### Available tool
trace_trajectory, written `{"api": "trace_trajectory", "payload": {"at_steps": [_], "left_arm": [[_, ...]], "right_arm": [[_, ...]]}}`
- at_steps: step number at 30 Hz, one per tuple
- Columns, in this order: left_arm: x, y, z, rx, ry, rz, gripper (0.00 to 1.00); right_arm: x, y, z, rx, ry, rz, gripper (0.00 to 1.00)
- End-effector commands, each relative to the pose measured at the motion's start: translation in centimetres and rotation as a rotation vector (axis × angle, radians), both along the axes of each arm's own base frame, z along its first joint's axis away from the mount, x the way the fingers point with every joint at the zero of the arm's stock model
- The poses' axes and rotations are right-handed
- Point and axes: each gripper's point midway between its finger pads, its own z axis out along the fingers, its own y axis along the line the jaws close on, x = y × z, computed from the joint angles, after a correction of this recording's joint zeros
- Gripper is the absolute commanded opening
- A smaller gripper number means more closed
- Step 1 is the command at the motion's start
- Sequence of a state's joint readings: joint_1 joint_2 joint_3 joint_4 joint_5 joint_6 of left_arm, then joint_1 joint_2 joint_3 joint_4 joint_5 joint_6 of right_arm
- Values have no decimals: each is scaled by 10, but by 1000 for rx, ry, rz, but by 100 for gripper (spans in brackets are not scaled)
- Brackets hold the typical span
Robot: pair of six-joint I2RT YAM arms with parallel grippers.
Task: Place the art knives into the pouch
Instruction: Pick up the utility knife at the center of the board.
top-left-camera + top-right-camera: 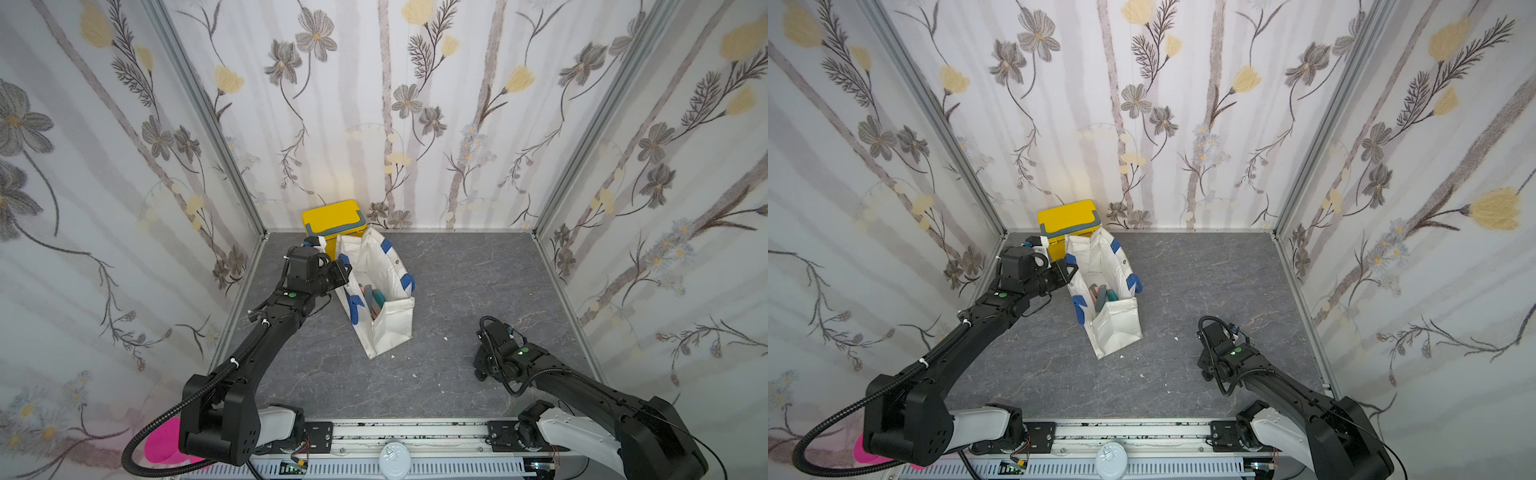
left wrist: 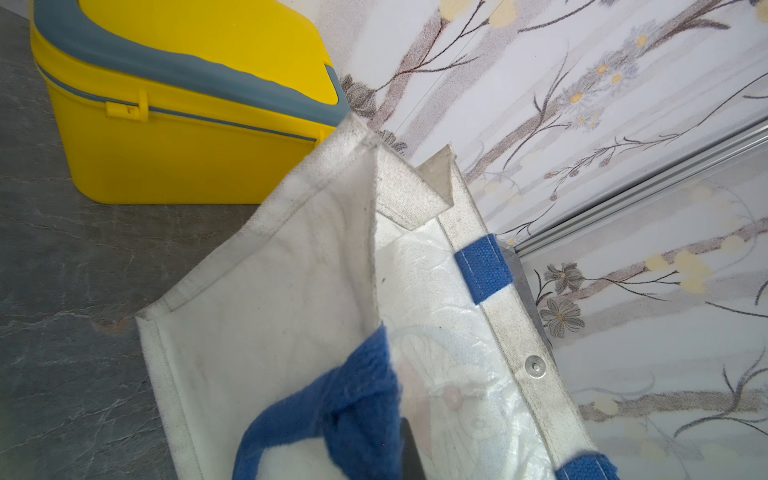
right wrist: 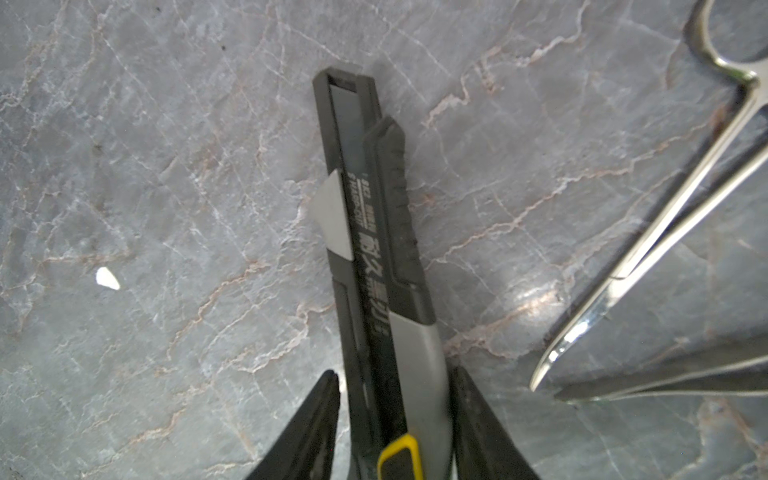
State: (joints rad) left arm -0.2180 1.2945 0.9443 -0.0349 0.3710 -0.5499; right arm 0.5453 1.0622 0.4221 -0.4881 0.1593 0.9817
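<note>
**Work cell, top and wrist views.** The pouch (image 1: pixel 386 328) stood upright and open on the grey surface (image 1: pixel 478 270), left of centre and toward the far wall. It was just in front of a yellow box (image 1: pixel 332 216), and a few small items (image 1: pixel 376 299) lay inside it. The left tool (image 1: pixel 344 269) was closed on the pouch's left rim at a blue strap (image 2: pixel 332 407). The knife (image 3: pixel 374 232) lay flat on the surface at near right, well apart from the pouch and hidden under the right arm (image 1: pixel 582 386) in both top views. The right tool (image 3: pixel 394 372) pointed down over it, jaws parted and straddling the handle. A thin gap showed on one side, so it was not yet clamped. Steel forceps (image 3: pixel 665 232) lay near the knife without touching it.
</note>
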Motion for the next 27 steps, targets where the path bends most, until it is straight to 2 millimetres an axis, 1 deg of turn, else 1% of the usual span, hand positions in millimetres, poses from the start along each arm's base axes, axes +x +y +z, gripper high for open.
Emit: {"api": "trace_trajectory", "payload": {"at_steps": [1,5,10,18,22,27], "left_arm": [[3,-4,11,-31,-41,-10,0],[3,-4,11,-34,-39,-13,0],[4,-4,9,-33,-36,-11,0],[4,-3,9,-26,-35,-8,0],[4,-3,11,-25,-39,-8,0],[4,-3,11,-25,-39,-9,0]], "right_arm": [[0,3,-1,11,8,5,45],[-3,2,-4,-1,26,9,39],[-1,3,-4,-1,24,12,39],[1,6,-4,12,12,16,28],[6,8,0,23,-7,13,27],[16,16,11,63,-62,16,27]]}}
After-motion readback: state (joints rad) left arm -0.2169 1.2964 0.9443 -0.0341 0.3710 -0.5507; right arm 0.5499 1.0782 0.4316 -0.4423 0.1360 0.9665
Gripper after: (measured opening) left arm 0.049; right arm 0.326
